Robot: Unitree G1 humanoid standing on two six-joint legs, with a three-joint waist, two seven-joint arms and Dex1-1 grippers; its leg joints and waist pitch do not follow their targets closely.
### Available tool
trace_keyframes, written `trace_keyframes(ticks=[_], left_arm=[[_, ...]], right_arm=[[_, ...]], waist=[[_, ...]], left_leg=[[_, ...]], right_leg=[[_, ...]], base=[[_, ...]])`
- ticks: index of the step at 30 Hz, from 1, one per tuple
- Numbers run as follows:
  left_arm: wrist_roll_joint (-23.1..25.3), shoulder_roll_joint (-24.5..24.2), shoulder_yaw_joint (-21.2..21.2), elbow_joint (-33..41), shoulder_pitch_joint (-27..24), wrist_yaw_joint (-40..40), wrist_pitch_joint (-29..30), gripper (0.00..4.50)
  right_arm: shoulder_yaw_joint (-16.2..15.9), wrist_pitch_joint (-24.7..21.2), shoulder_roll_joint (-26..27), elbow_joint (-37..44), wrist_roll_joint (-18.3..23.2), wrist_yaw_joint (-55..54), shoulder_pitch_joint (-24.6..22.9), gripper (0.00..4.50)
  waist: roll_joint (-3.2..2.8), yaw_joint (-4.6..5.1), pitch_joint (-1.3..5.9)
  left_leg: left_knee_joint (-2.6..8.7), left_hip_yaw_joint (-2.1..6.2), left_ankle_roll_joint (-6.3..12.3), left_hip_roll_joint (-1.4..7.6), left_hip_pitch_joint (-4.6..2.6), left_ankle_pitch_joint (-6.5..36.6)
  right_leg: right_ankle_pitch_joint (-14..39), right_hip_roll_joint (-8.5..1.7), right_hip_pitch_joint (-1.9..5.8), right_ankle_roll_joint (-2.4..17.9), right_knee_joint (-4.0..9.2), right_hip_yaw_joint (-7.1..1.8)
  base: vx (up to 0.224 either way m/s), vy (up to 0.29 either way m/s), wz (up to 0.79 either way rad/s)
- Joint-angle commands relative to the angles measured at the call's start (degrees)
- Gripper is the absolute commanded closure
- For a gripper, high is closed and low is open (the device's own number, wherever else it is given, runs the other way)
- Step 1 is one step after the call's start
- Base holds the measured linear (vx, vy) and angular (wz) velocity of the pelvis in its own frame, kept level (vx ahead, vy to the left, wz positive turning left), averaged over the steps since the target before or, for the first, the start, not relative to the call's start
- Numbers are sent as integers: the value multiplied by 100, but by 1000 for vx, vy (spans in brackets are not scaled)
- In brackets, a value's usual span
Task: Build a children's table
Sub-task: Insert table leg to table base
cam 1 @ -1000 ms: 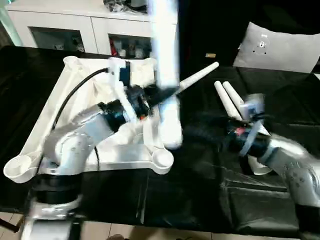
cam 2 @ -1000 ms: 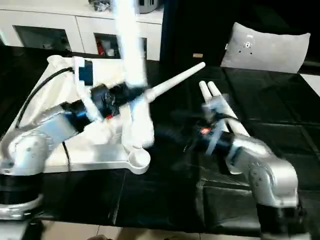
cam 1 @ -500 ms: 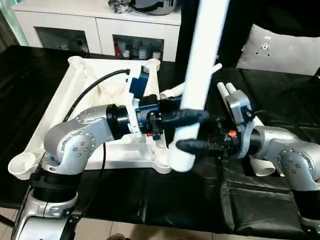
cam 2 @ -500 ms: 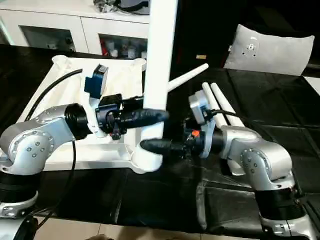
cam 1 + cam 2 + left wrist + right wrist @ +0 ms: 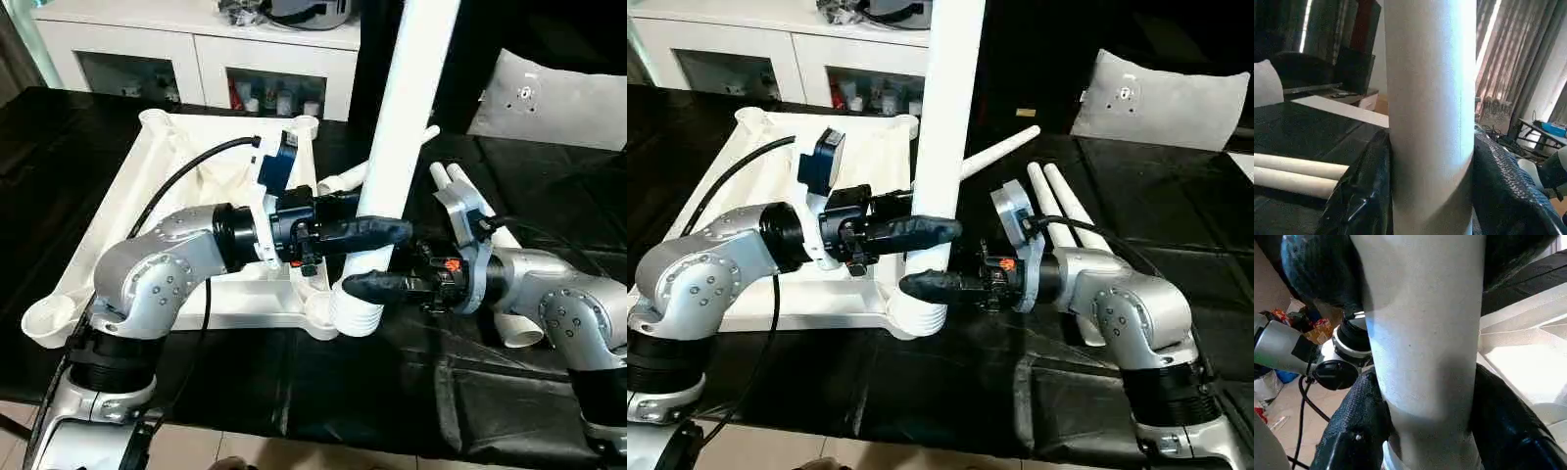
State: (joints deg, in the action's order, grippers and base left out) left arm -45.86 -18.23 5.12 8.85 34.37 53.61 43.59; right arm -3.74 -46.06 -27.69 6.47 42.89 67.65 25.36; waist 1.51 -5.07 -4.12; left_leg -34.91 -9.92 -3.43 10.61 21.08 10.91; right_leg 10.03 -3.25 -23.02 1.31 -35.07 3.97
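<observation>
Upright leg (image 5: 407, 117): white, round, long axis near vertical, leaning slightly; ribbed thick end (image 5: 355, 315) down, just beside the near corner socket (image 5: 320, 315) of the table top; upper end runs out of frame.
Table top (image 5: 186, 166): white, upside down on the black surface (image 5: 294, 392), ribbed underside up; four round corner sockets counted.
Left claw (image 5: 377, 231): black fingers pinching the upright leg above the ribbed end; left wrist view has a finger (image 5: 1359, 196) pressed on each side of the leg.
Right claw (image 5: 367, 285): black fingers closed around the same leg, lower than the left claw, just above the ribs.
Other legs: three counted. One (image 5: 994, 152) lies slanted beside the table top's far corner, thin tip pointing away and right. Two (image 5: 1058, 201) lie side by side, touching, behind the right forearm.
Legs total: four.
Writing: none legible anywhere.
Background: white cabinet (image 5: 196, 49) with small items on its shelves; flat white board (image 5: 549, 98) at far right.
</observation>
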Motion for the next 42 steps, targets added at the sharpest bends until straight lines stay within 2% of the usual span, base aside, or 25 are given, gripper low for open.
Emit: trace_keyframes(ticks=[1,8,11,12,15,17,18,20,23,26,27,28,31,34,42], left_arm=[[129,15,76,25,147,18,-139,257],[240,35,30,8,89,-146,-158,257],[112,92,-103,-30,86,-291,-54,257],[105,102,-128,-25,82,-325,-63,201],[91,143,-229,-12,61,-475,-65,187],[261,102,-218,33,1,-511,-225,159],[261,102,-218,33,1,-511,-225,159],[614,50,-153,84,-97,-659,-502,145],[930,37,-101,143,-205,-973,-686,132],[1088,80,-80,217,-288,-1219,-769,132],[1241,231,-106,241,-354,-1576,-840,132],[1329,324,-120,245,-388,-1777,-877,149],[1600,531,-98,226,-450,-2210,-986,166],[1647,792,-126,244,-529,-2550,-1004,186],[1708,1001,-38,406,-676,-2802,-995,250]], right_arm=[[-33,-19,20,15,25,-19,23,250],[-66,119,42,-10,-114,-150,19,253],[-98,139,38,-10,-174,-182,8,254],[-110,153,37,-11,-201,-195,3,254],[-142,214,67,-34,-302,-296,-10,256],[-158,334,151,-70,-434,-477,-17,256],[-158,334,151,-70,-434,-477,-17,256],[-155,581,320,-168,-700,-871,-1,256],[-178,787,520,-331,-1074,-1445,51,256],[-183,986,639,-382,-1257,-1668,46,256],[-206,1052,733,-402,-1364,-1836,31,256],[-226,1082,782,-409,-1425,-1920,20,256],[-256,1137,869,-394,-1483,-2039,-23,256],[-302,1214,938,-413,-1575,-2137,-45,256],[-329,1327,1047,-495,-1698,-2277,-27,256]], waist=[[-21,-11,454],[-17,-10,457],[-4,-12,456],[6,-10,459],[-2,-4,459],[27,-3,455],[21,-8,455],[13,10,447],[-23,24,454],[-26,26,455],[-30,22,459],[-26,26,455],[-7,28,460],[6,32,449],[9,39,447]], left_leg=[[373,65,5,230,-52,677],[370,64,3,234,-53,673],[366,61,13,232,-48,653],[364,60,15,233,-52,657],[364,66,5,237,-46,621],[362,59,11,223,-39,647],[365,65,7,226,-37,634],[373,71,-35,237,-38,659],[380,73,-123,236,-57,704],[383,70,-147,235,-54,746],[383,72,-137,241,-62,755],[382,70,-134,249,-56,758],[380,69,-85,241,-46,719],[379,62,-76,240,-43,754],[376,70,-18,233,-40,779]], right_leg=[[1492,-446,337,927,419,-293],[1496,-444,333,920,420,-292],[1469,-445,336,939,410,-292],[1482,-445,336,938,411,-291],[1436,-440,332,940,397,-291],[1552,-448,338,902,423,-292],[1566,-449,338,878,422,-293],[1658,-452,318,805,429,-291],[1597,-442,309,798,424,-293],[1540,-441,315,810,410,-296],[1496,-444,314,824,404,-298],[1419,-441,314,860,404,-301],[1359,-441,332,840,402,-301],[1459,-436,321,795,426,-304],[1600,-436,314,722,440,-300]], base=[[0,0,0],[0,0,0],[0,0,0],[0,0,0],[0,0,0],[0,0,0],[0,0,0],[0,0,0],[0,0,0],[0,0,0],[0,0,0],[0,0,0],[0,0,0],[0,0,0],[0,0,0]])
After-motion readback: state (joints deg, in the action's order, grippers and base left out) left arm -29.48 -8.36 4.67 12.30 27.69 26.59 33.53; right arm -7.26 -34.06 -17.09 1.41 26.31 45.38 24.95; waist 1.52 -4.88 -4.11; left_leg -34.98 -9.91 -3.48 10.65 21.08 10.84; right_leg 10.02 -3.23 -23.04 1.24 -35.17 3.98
